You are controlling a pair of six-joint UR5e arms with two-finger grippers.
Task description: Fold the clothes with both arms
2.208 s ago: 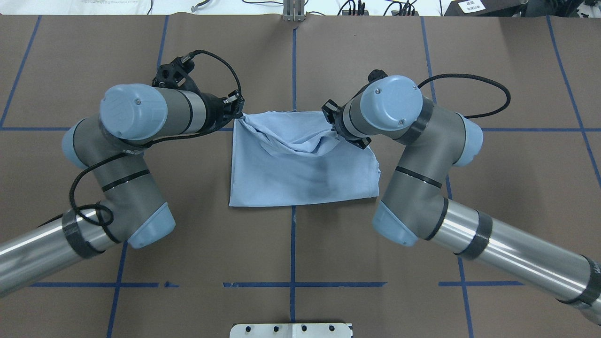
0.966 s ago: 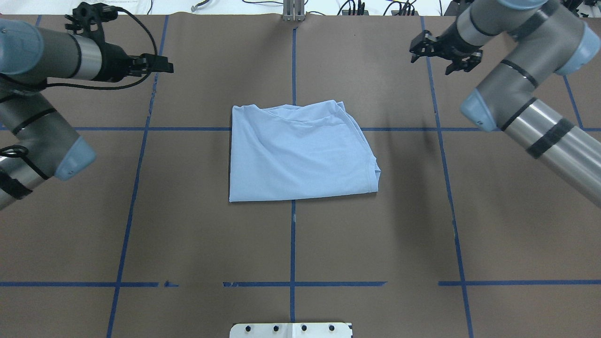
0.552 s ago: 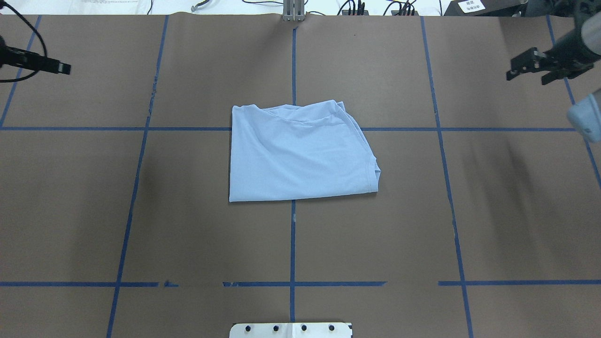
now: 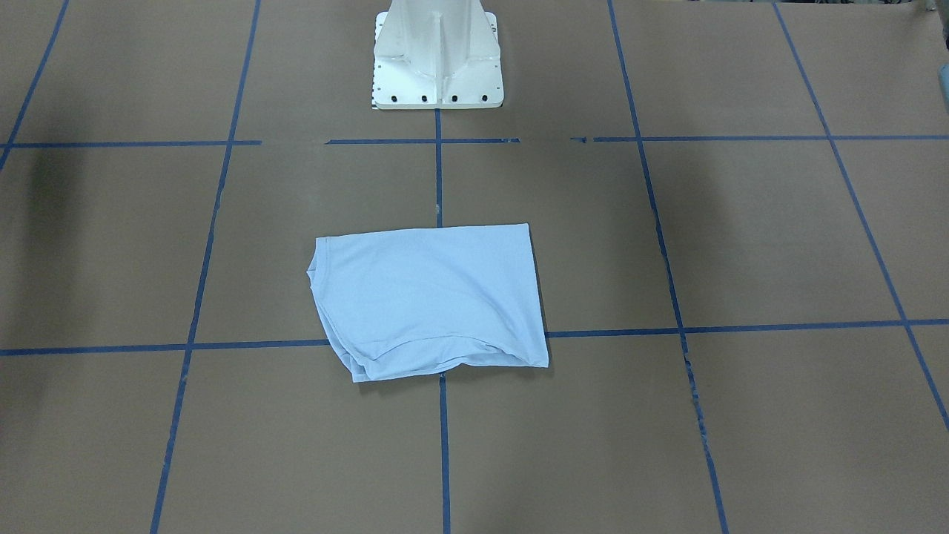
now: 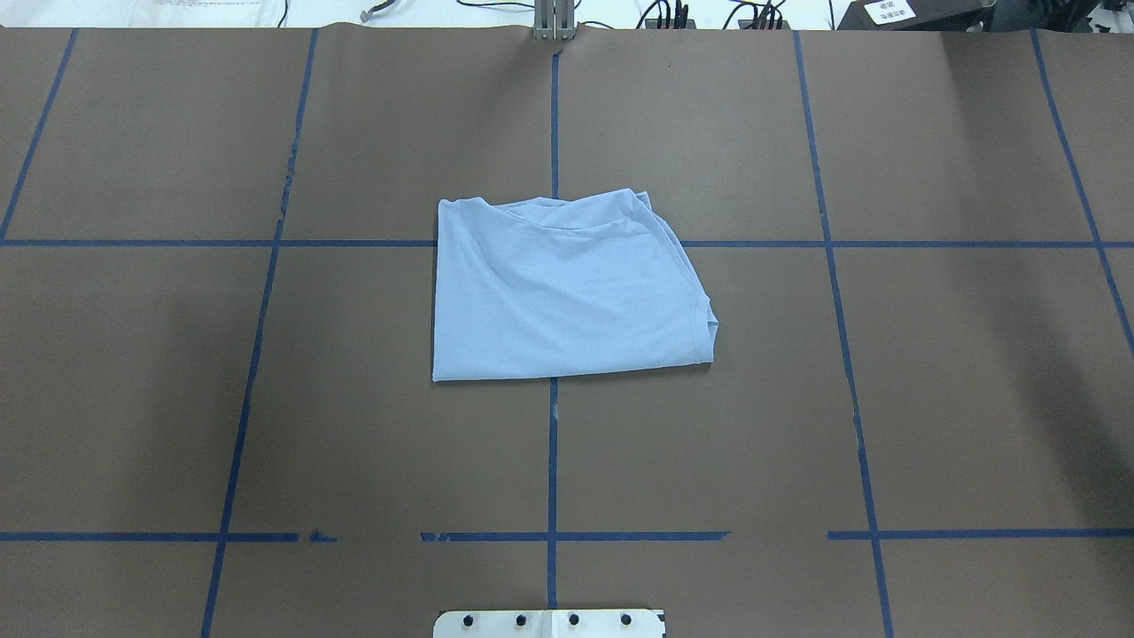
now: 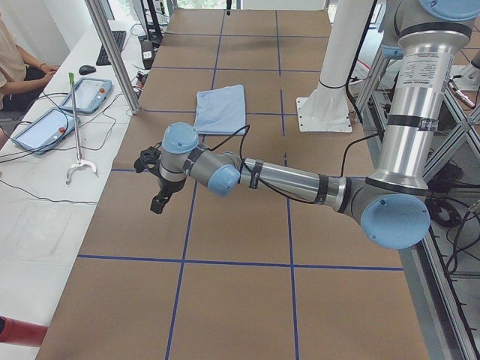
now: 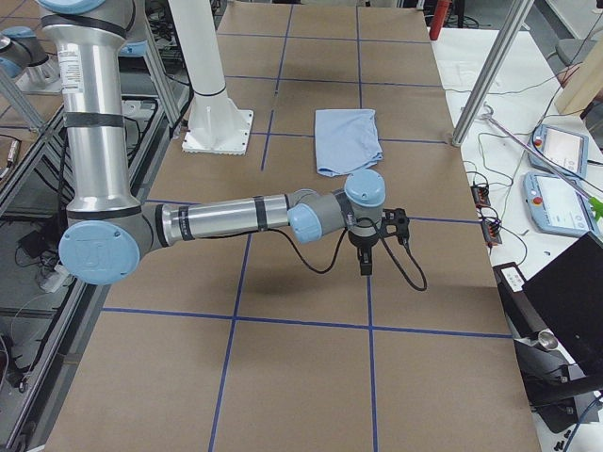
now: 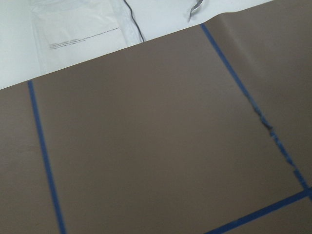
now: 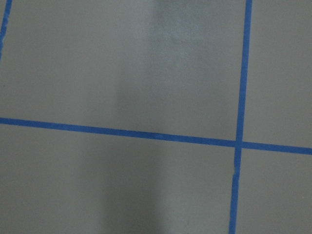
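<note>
The light blue T-shirt lies folded in a rough rectangle at the table's middle, free of both arms. It also shows in the front-facing view and both side views. Its collar, label and print are hidden. My left gripper hangs over bare table far to the shirt's left. My right gripper hangs over bare table far to its right. Both show only in the side views, and both are open. The wrist views show only brown table and blue tape, and in the left one also a white surface with a cable past the table's edge.
The white pedestal base stands at the robot's side of the table. Blue tape lines grid the brown table. Metal posts, tablets and a seated person are along the far side bench.
Both arms let go of the shirt's far edge and swung outward, leaving the overhead view. The shirt has settled flat and has not moved since.
</note>
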